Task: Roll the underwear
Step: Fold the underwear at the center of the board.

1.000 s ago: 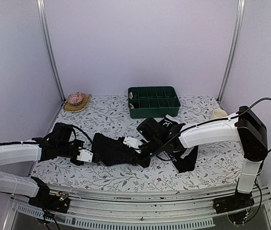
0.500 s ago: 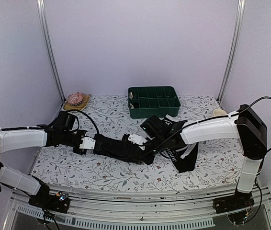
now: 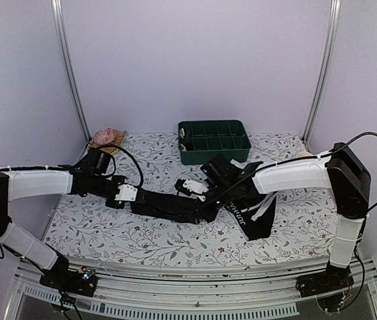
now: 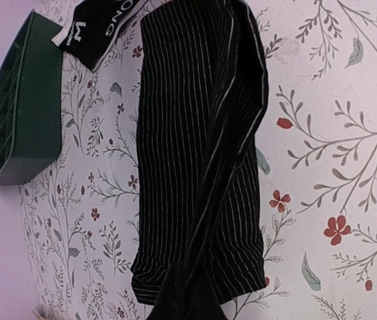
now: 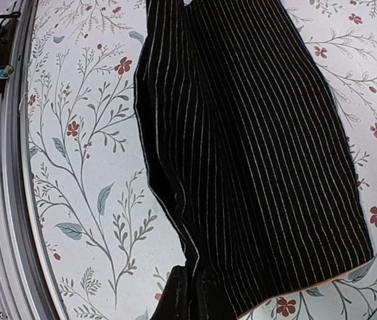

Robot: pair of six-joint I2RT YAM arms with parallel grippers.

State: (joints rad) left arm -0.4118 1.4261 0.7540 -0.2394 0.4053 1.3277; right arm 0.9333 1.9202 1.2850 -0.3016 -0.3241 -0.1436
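Observation:
The striped underwear is black with thin white stripes and lies mostly spread on the floral table cloth, with its near edge lifted between my two grippers. My left gripper is shut on its left end; in the left wrist view its dark fingers pinch the hem of the fabric. My right gripper is shut on the right end, and the right wrist view shows its fingers clamping the fabric. A second black underwear with white lettering lies crumpled under the right arm.
A green compartment tray stands at the back centre and also shows in the left wrist view. A pink object on a woven mat sits back left, a cream cup back right. The table's metal rail runs along the near edge.
Both grippers have moved away from the near edge toward the back. The striped underwear is still held between them.

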